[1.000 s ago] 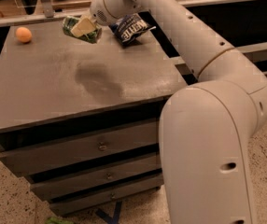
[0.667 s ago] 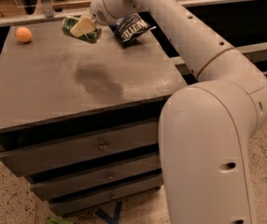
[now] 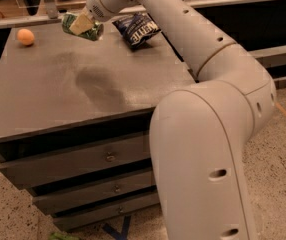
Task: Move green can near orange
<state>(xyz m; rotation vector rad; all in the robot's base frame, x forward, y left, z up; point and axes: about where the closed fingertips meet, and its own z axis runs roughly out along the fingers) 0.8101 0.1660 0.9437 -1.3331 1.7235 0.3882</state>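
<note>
- Gripper [image 3: 83,24] — clamped on tilted green can [image 3: 95,32], right of orange [image 3: 25,36], near far edge of cabinet top [image 3: 58,94].
- Orange by far-left corner; open surface between it and can.
- Blue chip bag [image 3: 138,29] — farther right of orange, beyond can.

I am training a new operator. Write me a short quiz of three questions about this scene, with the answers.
1. True or false: the gripper is shut on the green can near the back edge.
2. Fill in: the dark blue chip bag lies on the grey ___.
3. In the camera view, what lies left of the green can? A) the orange B) the dark blue chip bag C) both

Key: 1 true; 2 table; 3 A.
</note>
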